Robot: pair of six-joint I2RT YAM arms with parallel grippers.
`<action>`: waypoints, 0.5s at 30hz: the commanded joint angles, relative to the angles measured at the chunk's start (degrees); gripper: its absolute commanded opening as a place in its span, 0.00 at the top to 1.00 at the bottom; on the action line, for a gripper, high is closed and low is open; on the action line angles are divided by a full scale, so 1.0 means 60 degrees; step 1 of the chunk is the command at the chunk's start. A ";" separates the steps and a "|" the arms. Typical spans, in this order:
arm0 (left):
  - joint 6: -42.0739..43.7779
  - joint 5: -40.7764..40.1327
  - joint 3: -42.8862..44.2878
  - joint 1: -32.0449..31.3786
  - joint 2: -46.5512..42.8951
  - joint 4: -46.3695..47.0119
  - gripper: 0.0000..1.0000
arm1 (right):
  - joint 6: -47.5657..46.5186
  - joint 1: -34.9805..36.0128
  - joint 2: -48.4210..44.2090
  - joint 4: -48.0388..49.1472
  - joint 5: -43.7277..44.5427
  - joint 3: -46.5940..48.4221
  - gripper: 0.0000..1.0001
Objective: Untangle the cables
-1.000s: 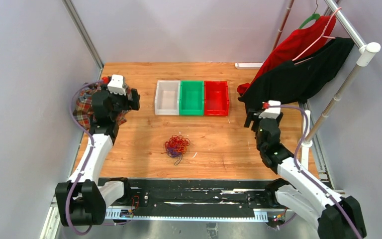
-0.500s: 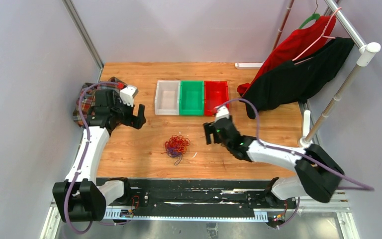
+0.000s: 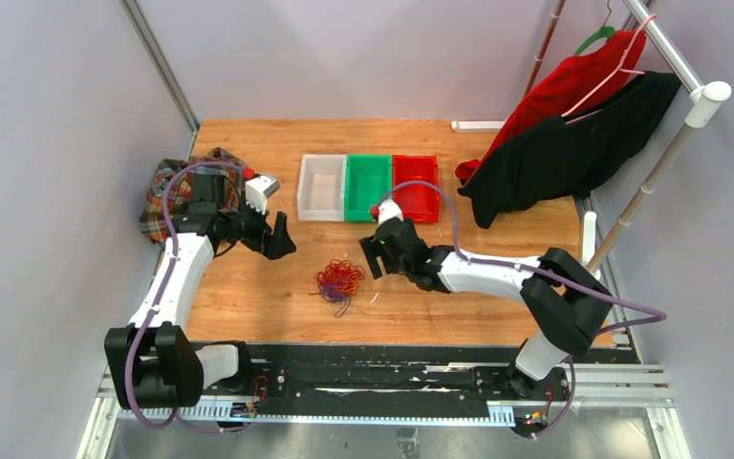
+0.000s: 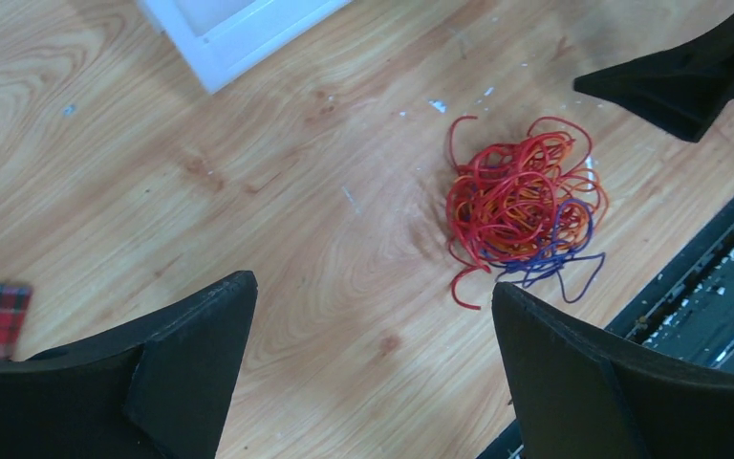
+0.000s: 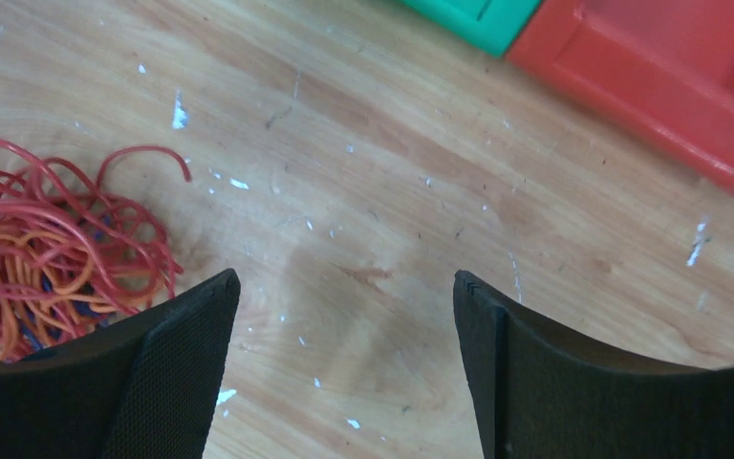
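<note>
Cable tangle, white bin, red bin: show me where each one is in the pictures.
cables (image 4: 521,206), left wrist view, middle of the red and orange tangle.
white bin (image 3: 322,186), top external view, its bare floor.
red bin (image 3: 418,184), top external view, its bare floor.

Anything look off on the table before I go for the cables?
Nothing serious. The cables sit in one tangled clump on the table, outside the bins. A plaid cloth lies bunched at the left edge, and small white flecks dot the wood.
</note>
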 commanded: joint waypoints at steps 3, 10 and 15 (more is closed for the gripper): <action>0.0355 0.1035 0.0058 0.0027 -0.0102 -0.0307 0.02 | -0.0754 0.0936 -0.0185 -0.0461 0.2859 0.0610 0.18; 0.1100 0.0617 0.0074 0.0014 -0.0578 -0.1082 0.02 | 0.0132 0.0066 -0.0315 -0.0055 -0.0721 0.0484 0.18; 0.1586 0.0567 0.0018 0.0035 -0.0946 -0.1496 0.02 | -0.0216 0.1552 0.0212 -0.1237 -0.0511 0.1371 0.18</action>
